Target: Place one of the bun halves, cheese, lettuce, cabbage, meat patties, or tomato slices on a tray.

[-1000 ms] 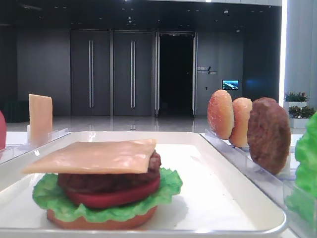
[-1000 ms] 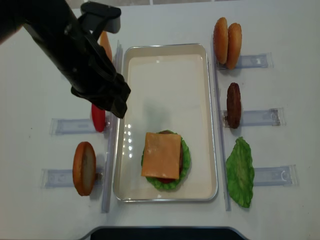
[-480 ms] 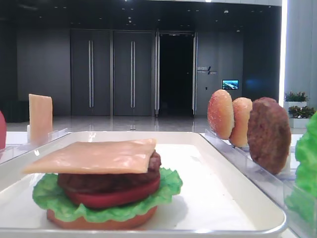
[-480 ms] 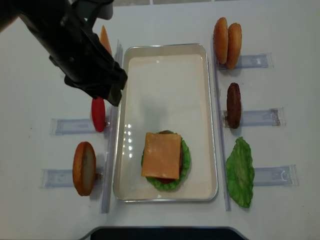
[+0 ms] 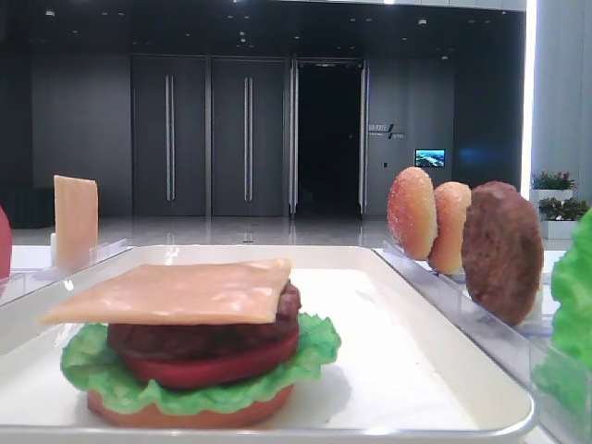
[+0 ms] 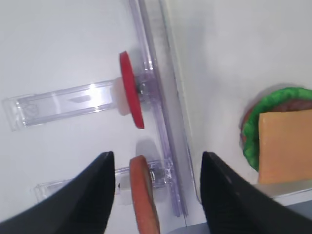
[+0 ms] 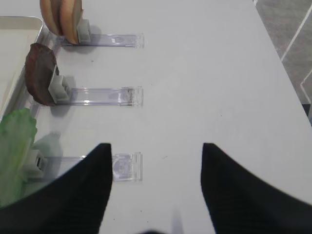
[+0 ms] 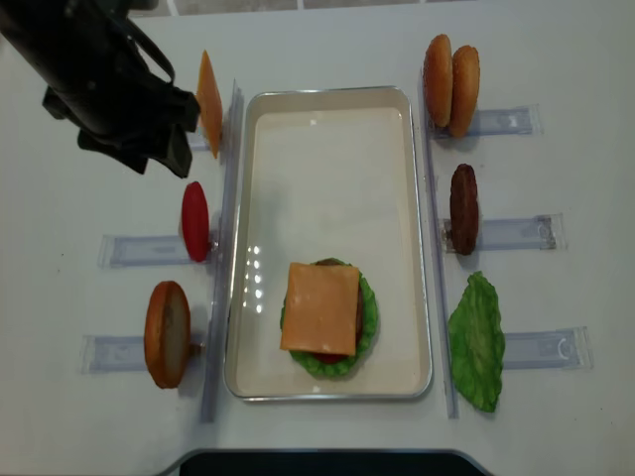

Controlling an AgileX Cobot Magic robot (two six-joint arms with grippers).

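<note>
lying on the tray (image 8: 327, 149), cheese (image 8: 319, 308) well apart from left gripper (image 8: 159, 149)

A white counter (image 8: 327, 45) carries the white tray (image 8: 330, 104) at its middle, with clear plastic racks (image 8: 516, 233) lying on either side of it, holding upright a cheese slice (image 8: 208, 103), tomato slice (image 8: 194, 220), bun halves (image 8: 450, 84), meat patty (image 8: 463, 208) and lettuce leaf (image 8: 477, 342).
</note>
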